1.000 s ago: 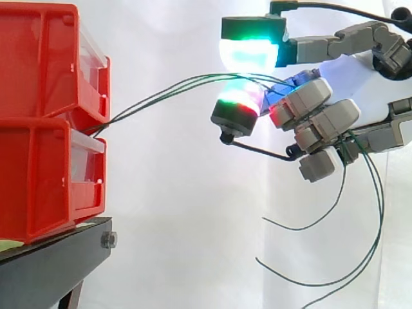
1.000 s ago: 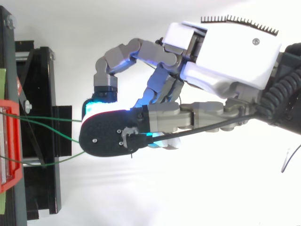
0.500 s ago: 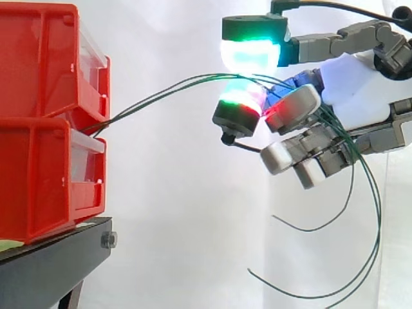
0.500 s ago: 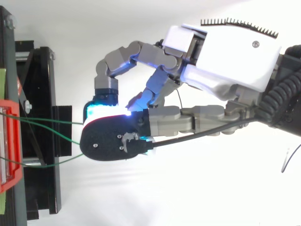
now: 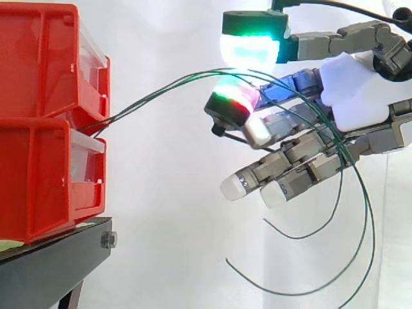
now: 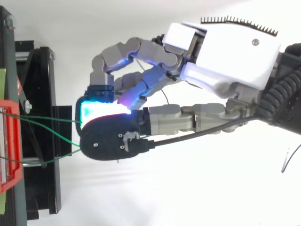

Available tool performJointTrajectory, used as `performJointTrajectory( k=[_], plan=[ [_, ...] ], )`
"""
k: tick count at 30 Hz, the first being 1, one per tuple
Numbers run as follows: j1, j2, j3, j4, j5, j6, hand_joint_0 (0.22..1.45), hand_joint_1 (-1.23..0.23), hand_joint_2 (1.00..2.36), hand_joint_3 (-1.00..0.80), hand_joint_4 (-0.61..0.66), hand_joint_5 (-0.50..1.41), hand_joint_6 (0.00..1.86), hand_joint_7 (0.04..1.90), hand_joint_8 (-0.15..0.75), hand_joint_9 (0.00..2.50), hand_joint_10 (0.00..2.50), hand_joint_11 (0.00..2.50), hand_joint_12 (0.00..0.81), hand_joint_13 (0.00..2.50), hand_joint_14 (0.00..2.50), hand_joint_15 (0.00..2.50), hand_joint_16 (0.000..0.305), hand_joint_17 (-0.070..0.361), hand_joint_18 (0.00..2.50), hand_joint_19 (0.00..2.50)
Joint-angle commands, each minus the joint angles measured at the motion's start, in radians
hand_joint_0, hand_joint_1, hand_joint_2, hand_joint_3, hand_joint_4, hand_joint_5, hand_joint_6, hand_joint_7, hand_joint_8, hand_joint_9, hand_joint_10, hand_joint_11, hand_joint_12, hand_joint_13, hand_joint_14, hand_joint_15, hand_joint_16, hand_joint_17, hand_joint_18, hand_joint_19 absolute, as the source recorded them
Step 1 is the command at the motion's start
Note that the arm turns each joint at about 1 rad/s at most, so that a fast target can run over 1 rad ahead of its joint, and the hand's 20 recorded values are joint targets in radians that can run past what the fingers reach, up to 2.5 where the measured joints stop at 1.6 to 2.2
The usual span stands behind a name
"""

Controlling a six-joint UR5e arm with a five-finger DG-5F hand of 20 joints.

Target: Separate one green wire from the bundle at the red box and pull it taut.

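Several thin green wires (image 5: 161,90) leave the gap between the two stacked red bins (image 5: 45,71) and rise to the right in a shallow arc. My hand (image 5: 351,96) reaches in from the right at bin-top height. Two glowing fingertips (image 5: 250,48), one above and one below, close on the wires where they arrive. The other fingers stretch out low and to the left, and the wires drape across them. The loose ends (image 5: 368,225) hang in long curls under the palm. In the top view, the wires (image 6: 51,120) spread apart between the red box (image 6: 9,141) and the hand (image 6: 225,56).
The bins rest on a black stand (image 5: 51,264), whose frame (image 6: 40,94) reaches toward the hand in the top view. A white curtain fills the background.
The lower fingers have uncurled and now stretch out to the left. The two glowing pads stay on the wires. The hanging wire ends have swung a little left.
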Motion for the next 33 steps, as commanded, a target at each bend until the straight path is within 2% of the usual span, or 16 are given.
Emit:
performJointTrajectory(
  k=[1, 4, 8, 18, 25, 28, 33],
  plan=[
    [-0.001, -0.001, -0.002, 0.001, 0.0, -0.006, 0.57, -0.73, 1.02, -0.11, -0.09, -0.13, 0.86, 1.21, 0.238, 0.83, 0.02, 0.54, 0.391, 0.45, 0.01, 0.24, 0.054, 0.122, 0.46, 0.39],
    [-0.001, 0.001, -0.002, 0.001, 0.0, -0.016, 0.57, -0.72, 1.02, -0.16, -0.03, -0.14, 0.85, 1.25, 0.221, 0.81, 0.02, 0.59, 0.368, 0.44, 0.01, 0.26, 0.05, 0.112, 0.41, 0.41],
    [0.001, 0.001, 0.0, 0.001, 0.0, -0.02, 0.56, -0.69, 1.02, -0.26, 0.04, -0.14, 0.85, 1.23, 0.231, 0.83, 0.02, 0.61, 0.378, 0.45, 0.01, 0.27, 0.051, 0.114, 0.42, 0.41],
    [0.004, -0.001, -0.002, 0.001, 0.002, -0.02, 0.52, -0.57, 1.0, -0.49, 0.06, -0.14, 0.85, 1.2, 0.251, 0.88, 0.02, 0.65, 0.396, 0.51, 0.01, 0.3, 0.054, 0.122, 0.47, 0.45],
    [0.006, -0.001, -0.003, 0.001, 0.002, -0.02, 0.51, -0.55, 1.0, -0.5, 0.07, -0.14, 0.84, 1.19, 0.258, 0.9, 0.02, 0.68, 0.406, 0.55, 0.01, 0.33, 0.056, 0.126, 0.5, 0.47],
    [0.007, -0.001, -0.003, 0.001, 0.006, -0.02, 0.53, -0.61, 1.0, -0.5, 0.08, -0.14, 0.84, 1.2, 0.254, 0.91, 0.02, 0.7, 0.401, 0.57, 0.02, 0.34, 0.055, 0.123, 0.51, 0.48],
    [0.009, -0.001, -0.003, 0.001, 0.008, -0.02, 0.58, -0.69, 1.01, -0.36, 0.08, -0.13, 0.85, 1.25, 0.245, 0.93, 0.02, 0.74, 0.386, 0.58, 0.01, 0.36, 0.052, 0.118, 0.51, 0.5]
  ],
)
